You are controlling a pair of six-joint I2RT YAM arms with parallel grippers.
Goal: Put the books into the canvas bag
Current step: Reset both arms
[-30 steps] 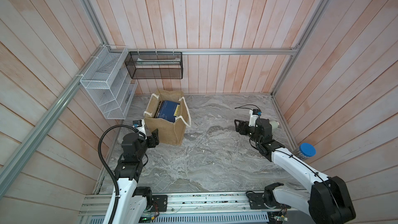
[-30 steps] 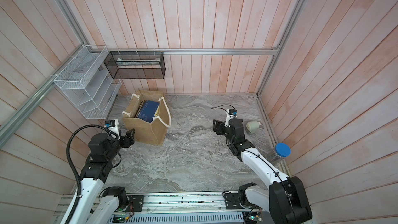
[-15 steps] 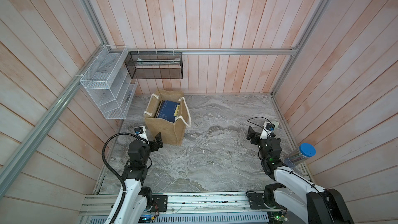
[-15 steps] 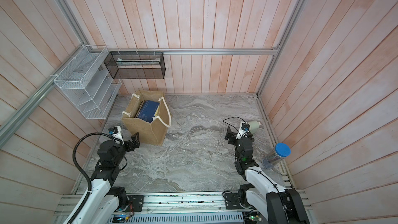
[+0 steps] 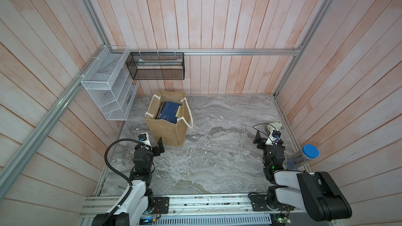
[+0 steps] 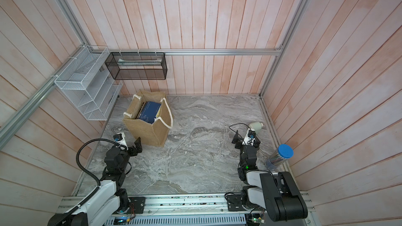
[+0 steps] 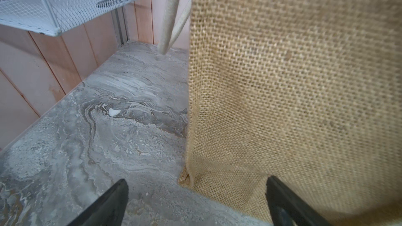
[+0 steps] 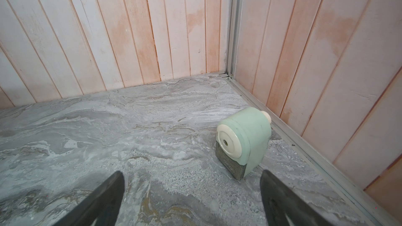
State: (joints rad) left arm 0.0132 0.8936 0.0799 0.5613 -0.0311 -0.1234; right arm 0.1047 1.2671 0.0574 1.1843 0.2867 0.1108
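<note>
The books (image 5: 170, 112) sit inside the bag (image 5: 168, 134), which stands upright near the back left of the worktop (image 5: 217, 148). They lean on edge with a navy cover uppermost, below the rim, so the stiff walls keep them from sliding out. No book shows anywhere else, so the task looks finished. The left claw (image 7: 195, 183) is low at the bag's near bottom corner, jaws apart and empty. One finger lies across the burlap wall, but whether it touches cannot be told. The right claw (image 8: 191, 175), also apart and empty, points toward the sharpener (image 8: 243, 142) by the right wall, with a blue-lidded jar (image 5: 303, 157) beside that arm. The middle of the worktop is open for moving. It is tight only on the left, where the bag stands beside the white rack (image 5: 106, 90), with a rope handle (image 5: 189, 116) hanging down its side.
</note>
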